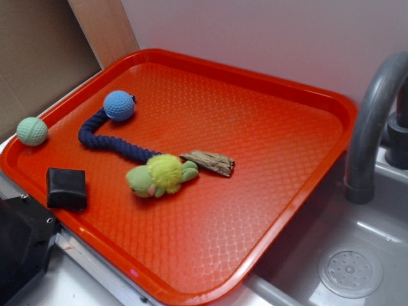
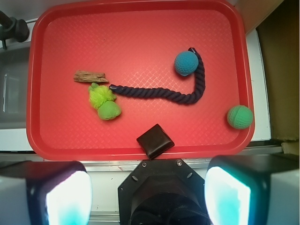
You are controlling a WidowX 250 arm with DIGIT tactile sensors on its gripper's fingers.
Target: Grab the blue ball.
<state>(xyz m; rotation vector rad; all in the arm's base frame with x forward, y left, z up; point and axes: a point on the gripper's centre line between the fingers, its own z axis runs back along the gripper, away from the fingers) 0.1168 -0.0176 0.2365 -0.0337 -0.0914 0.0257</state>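
Note:
The blue ball [image 1: 119, 105] [image 2: 186, 63] lies on the red tray [image 1: 268, 127] [image 2: 117, 28], near its back-left corner in the exterior view, touching the end of a dark navy rope [image 1: 108, 143] [image 2: 159, 93]. In the wrist view my gripper [image 2: 149, 197] hangs high above the tray's near edge, well away from the ball. Its two fingers [image 2: 65, 197] stand wide apart with nothing between them. The gripper itself is out of the exterior view.
A mint-green ball [image 1: 31, 131] [image 2: 239, 116] sits at the tray's left rim. A black block [image 1: 66, 188] [image 2: 155, 140], a yellow-green plush toy [image 1: 161, 175] [image 2: 104, 101] and a piece of wood [image 1: 209, 162] [image 2: 90, 76] also lie on the tray. A grey faucet [image 1: 373, 121] and sink [image 1: 344, 255] stand to the right.

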